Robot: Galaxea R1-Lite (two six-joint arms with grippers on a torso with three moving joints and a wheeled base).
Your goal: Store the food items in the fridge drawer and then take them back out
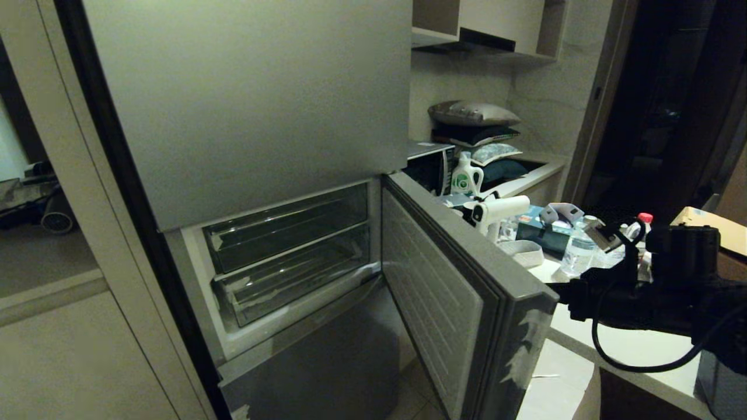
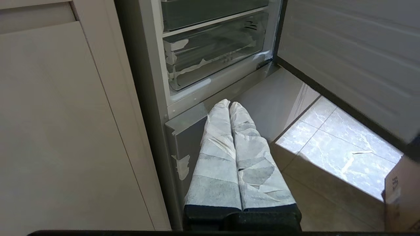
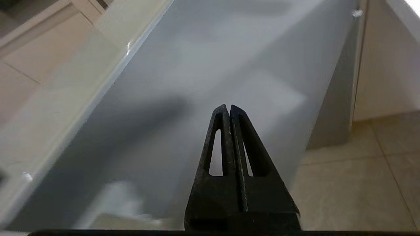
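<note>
While fridge drawer [image 2: 213, 54] sits pushed in, left gripper [image 2: 229, 104] jaws clenched empty below it; right gripper [image 3: 228, 107] likewise.

To the right of the open fridge door, a pale desk [image 1: 636, 347] carries clutter along its far side: a clear water bottle [image 1: 576, 252], a teal tissue box [image 1: 540, 233], a shallow white tray [image 1: 522, 252] and a white detergent jug [image 1: 467, 175].
</note>
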